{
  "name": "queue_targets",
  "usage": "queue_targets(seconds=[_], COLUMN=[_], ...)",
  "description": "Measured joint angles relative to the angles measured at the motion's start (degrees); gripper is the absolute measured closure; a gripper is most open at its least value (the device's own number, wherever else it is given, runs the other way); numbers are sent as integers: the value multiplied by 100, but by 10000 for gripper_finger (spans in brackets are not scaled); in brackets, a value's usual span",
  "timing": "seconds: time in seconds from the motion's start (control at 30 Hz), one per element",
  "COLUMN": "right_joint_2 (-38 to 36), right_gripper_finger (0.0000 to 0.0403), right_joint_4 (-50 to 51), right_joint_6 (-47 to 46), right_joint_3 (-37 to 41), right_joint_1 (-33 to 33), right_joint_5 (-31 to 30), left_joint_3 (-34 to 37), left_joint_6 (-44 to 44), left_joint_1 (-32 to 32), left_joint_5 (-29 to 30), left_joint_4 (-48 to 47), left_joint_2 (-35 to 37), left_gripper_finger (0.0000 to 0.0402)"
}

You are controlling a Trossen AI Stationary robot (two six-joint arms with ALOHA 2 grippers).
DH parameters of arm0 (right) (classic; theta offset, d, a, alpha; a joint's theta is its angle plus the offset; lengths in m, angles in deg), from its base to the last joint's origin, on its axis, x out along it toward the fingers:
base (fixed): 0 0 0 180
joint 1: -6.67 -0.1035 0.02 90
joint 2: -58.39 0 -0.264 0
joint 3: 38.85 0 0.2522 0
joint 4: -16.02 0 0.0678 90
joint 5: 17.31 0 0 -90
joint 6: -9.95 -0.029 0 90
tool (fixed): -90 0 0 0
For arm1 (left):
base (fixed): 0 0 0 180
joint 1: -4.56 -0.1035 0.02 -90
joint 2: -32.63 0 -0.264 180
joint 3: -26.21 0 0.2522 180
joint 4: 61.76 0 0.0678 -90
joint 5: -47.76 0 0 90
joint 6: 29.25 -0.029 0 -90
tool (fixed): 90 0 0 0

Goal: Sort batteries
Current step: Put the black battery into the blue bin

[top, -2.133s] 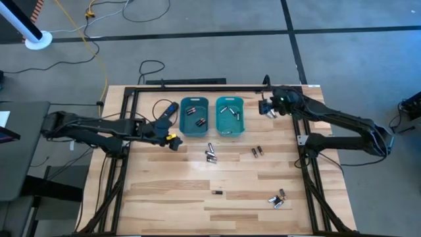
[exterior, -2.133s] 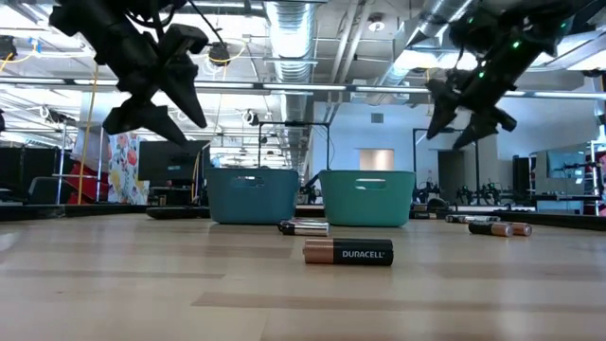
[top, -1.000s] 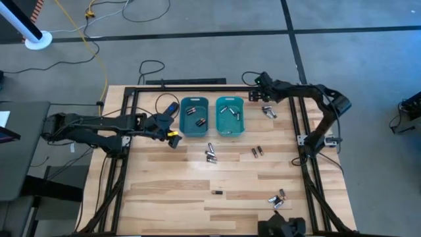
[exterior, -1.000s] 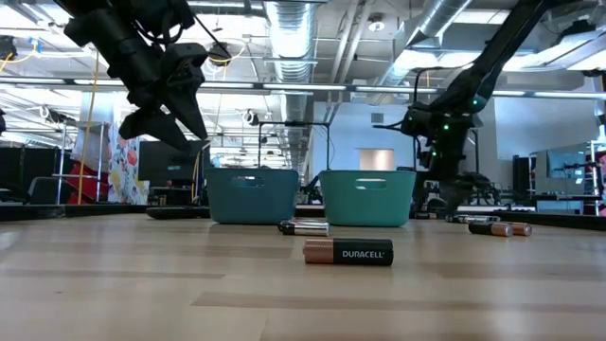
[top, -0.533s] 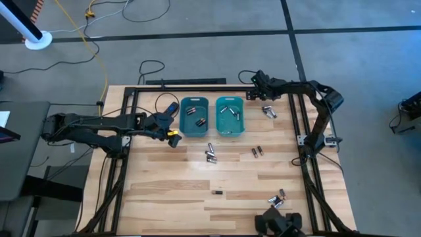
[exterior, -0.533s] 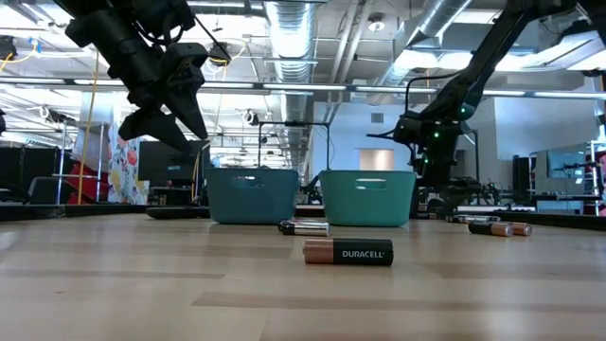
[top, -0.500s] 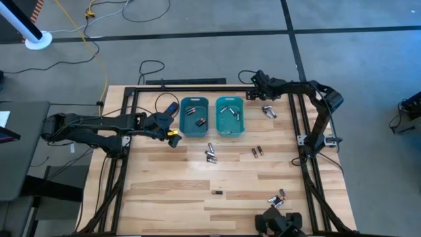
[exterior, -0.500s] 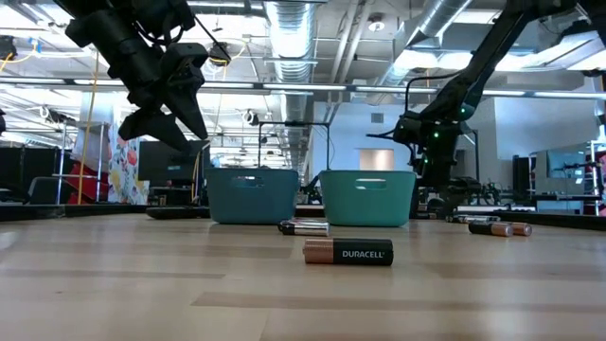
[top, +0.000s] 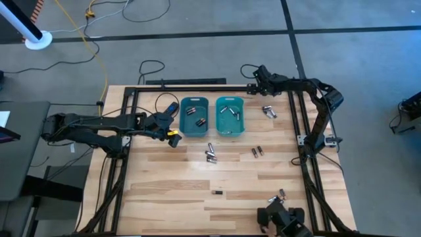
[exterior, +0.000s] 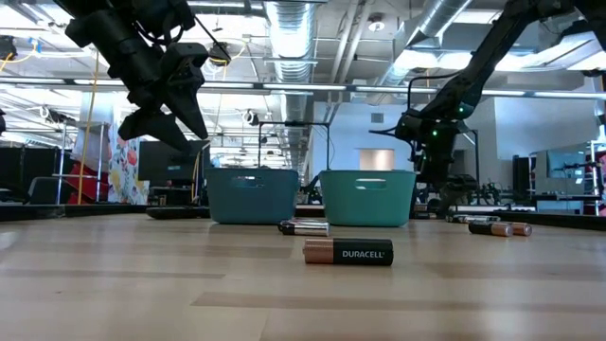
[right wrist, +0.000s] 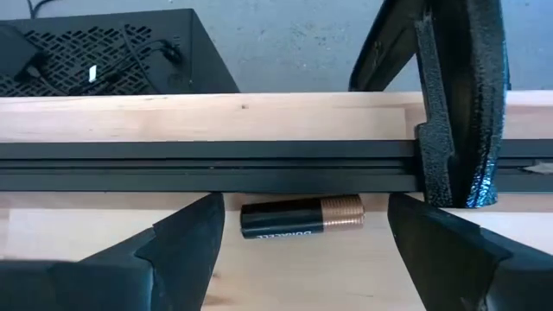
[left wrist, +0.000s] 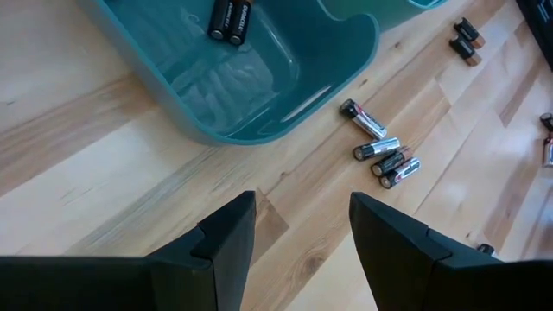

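Small batteries lie scattered on the wooden table: a cluster near the bins, a pair, one, some at the right. Two teal bins hold a few cells. My left gripper hovers open left of the bins, above the table. My right gripper is open at the far edge. In its wrist view its fingers stand either side of a dark, copper-ended battery, which lies on its side against the black rail.
A black frame rail runs along the far edge, with side rails left and right. A flat black device with a blue button lies left of the bins. A dark object shows at the near edge. A Duracell cell lies close to the low camera.
My right gripper has moved a little toward the table's far edge and turned, and now sits at the far rail. The dark object at the near edge has come farther into the high view.
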Motion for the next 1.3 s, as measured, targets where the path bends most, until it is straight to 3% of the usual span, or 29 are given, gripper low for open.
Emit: queue_targets(seconds=[0.9,1.3], right_joint_2=[339,350], right_gripper_finger=[61,155], right_joint_4=[-85,-89], right_joint_6=[-27,-55], right_joint_3=[-11,-11], right_joint_1=[-118,-20], right_joint_5=[-165,-92], left_joint_3=[-2,-2], left_joint_6=[-37,-39], left_joint_1=[0,0], left_joint_5=[13,11], left_joint_4=[0,0], left_joint_2=[0,0], left_gripper_finger=[217,217])
